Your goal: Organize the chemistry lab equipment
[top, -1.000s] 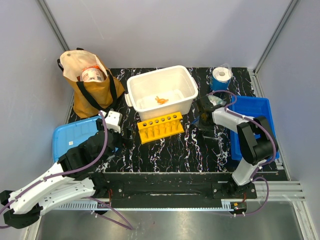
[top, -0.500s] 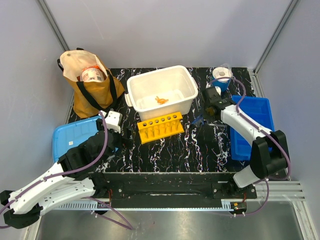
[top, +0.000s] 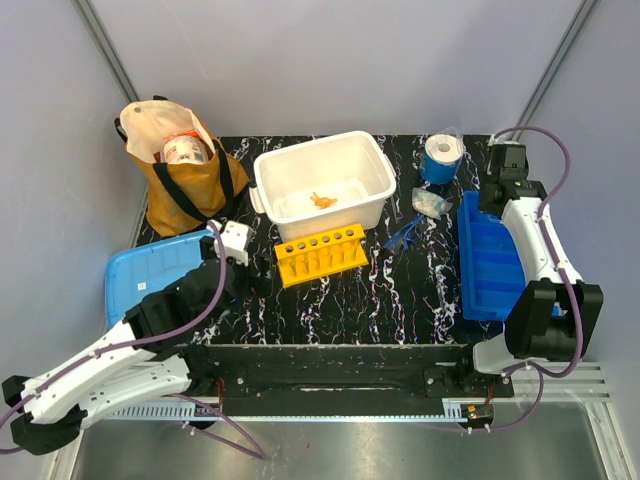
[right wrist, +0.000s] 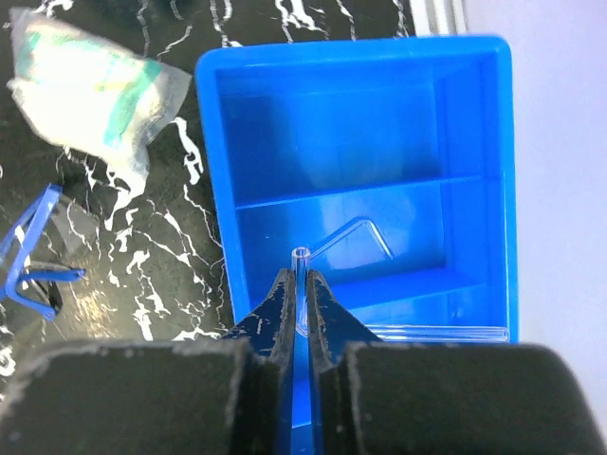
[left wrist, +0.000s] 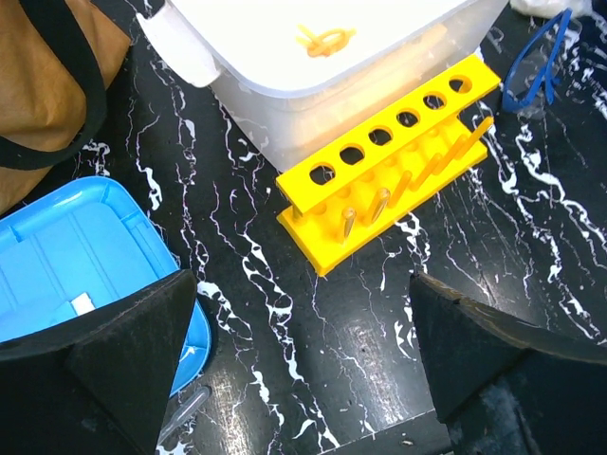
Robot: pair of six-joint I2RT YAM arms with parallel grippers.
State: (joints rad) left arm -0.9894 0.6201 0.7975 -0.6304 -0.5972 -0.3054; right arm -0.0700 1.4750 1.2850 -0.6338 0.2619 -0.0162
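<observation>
Left end effector [left wrist: 302,284] hangs spread wide and empty over the bench [left wrist: 313,365], near the yellow rack [left wrist: 389,171]. The knotted orange piece [top: 321,200] lies in the white tub [top: 310,152]. Blue-framed safety glasses [top: 403,236] and the clear packet [top: 431,202] lie further right. Right end effector [right wrist: 301,282] pinches a thin clear tube [right wrist: 301,258] above the blue tray [right wrist: 351,45].

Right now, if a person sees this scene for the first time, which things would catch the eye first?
Probably the bright yellow rack at the centre, just in front of the white tub, which holds a small yellow-orange knotted piece. On the right, the right tool is shut on a thin clear tube over the blue tray.
</observation>
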